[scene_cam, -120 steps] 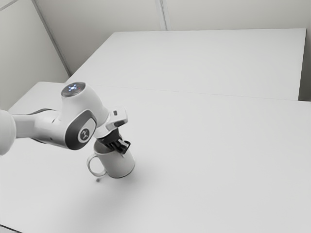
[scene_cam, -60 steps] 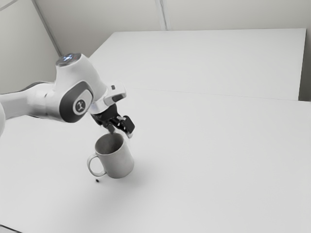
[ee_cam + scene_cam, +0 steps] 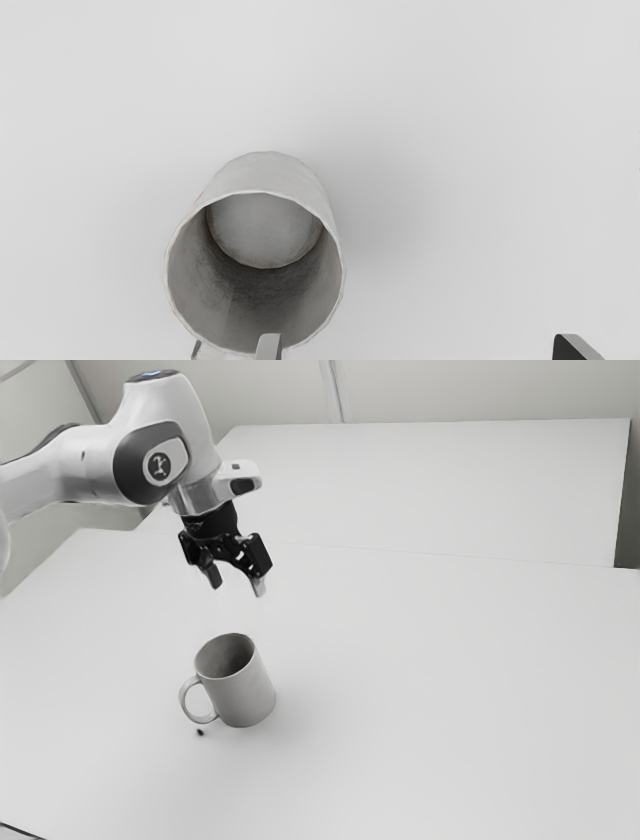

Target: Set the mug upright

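Smooth white bench (image 3: 450, 690) here, and the light-grey cylindrical mug (image 3: 242, 692) stands upright on it, flat base carrying its weight, handle (image 3: 191, 702) toward the exterior view's left. Black two-finger pincer (image 3: 237, 587) hangs open above, touching nothing, probably so it won't tip it.

A round emblem (image 3: 158, 466), a light symbol on a dark disc, marks the side of the white robot arm (image 3: 75, 465), seen in the exterior view. The symbol is too small to read, and no words or numbers are legible.
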Motion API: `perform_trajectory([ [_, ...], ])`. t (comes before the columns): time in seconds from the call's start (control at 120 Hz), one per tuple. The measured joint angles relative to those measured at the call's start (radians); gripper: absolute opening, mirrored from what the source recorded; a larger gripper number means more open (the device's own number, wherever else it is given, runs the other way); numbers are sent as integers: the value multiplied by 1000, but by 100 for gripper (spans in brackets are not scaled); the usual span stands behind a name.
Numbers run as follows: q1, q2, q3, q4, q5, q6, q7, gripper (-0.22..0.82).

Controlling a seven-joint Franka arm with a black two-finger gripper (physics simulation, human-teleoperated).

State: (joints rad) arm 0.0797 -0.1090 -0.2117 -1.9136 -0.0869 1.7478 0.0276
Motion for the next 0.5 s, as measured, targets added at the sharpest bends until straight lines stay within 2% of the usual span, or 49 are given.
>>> perform_trajectory([
  [0.167,-57,24,73,80,27,-92,-18,60],
  [0.375,-66,49,80,206,51,-179,-42,60],
  [0.5,-62,53,79,232,55,-201,-56,60],
])
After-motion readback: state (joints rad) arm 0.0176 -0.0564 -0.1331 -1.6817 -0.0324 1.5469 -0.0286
